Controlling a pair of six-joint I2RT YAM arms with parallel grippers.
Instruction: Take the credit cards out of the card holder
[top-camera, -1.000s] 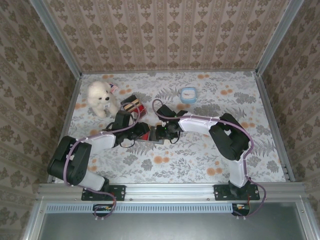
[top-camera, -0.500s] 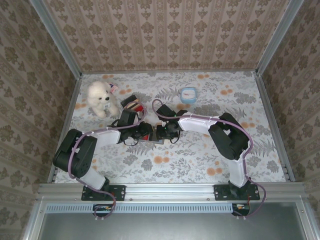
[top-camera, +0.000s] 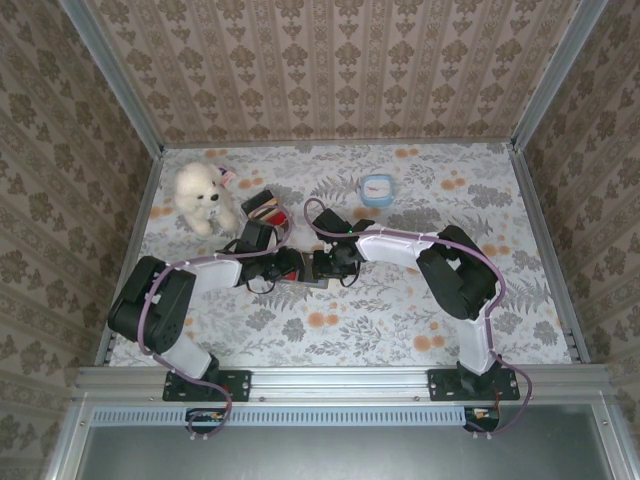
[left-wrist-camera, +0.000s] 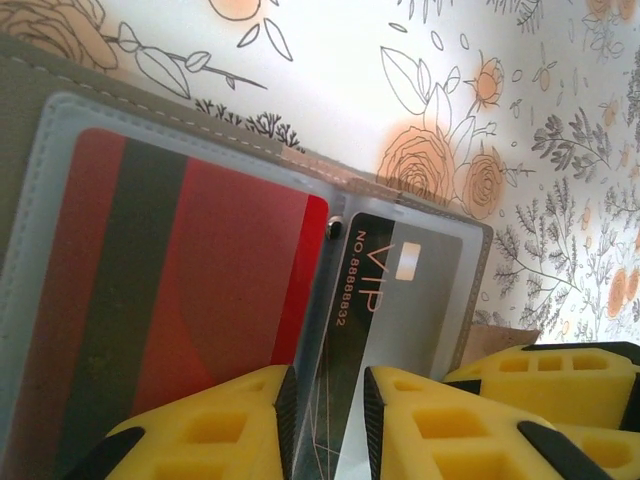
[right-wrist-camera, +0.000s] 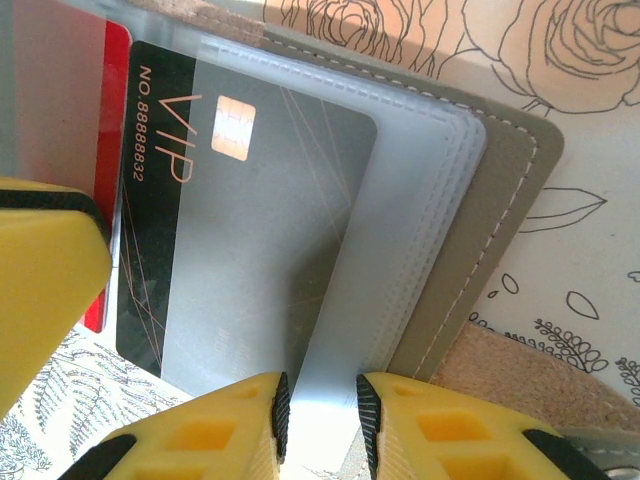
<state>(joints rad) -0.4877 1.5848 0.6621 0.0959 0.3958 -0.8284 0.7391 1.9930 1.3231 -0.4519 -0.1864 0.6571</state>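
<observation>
Parted jaws — left pincer (left-wrist-camera: 328, 400) is open over the stiff, slick VIP card (left-wrist-camera: 405, 290); right pincer (right-wrist-camera: 322, 402) is open at the floppy card holder (right-wrist-camera: 500, 200).

In the top view, the left arm (top-camera: 195, 278) is seen folded at the lower left and laid low toward the centre. The right arm (top-camera: 400, 245) is bent sharply at the right and extended leftward, so that the left gripper (top-camera: 291, 264) and the right gripper (top-camera: 322, 264) are placed almost tip to tip at mid-frame. In both wrist views, the yellow fingers (left-wrist-camera: 220, 430) (right-wrist-camera: 200, 440) are found along the bottom edge with the jaws only narrowly parted, and the card holder is seen between them, unclamped.
</observation>
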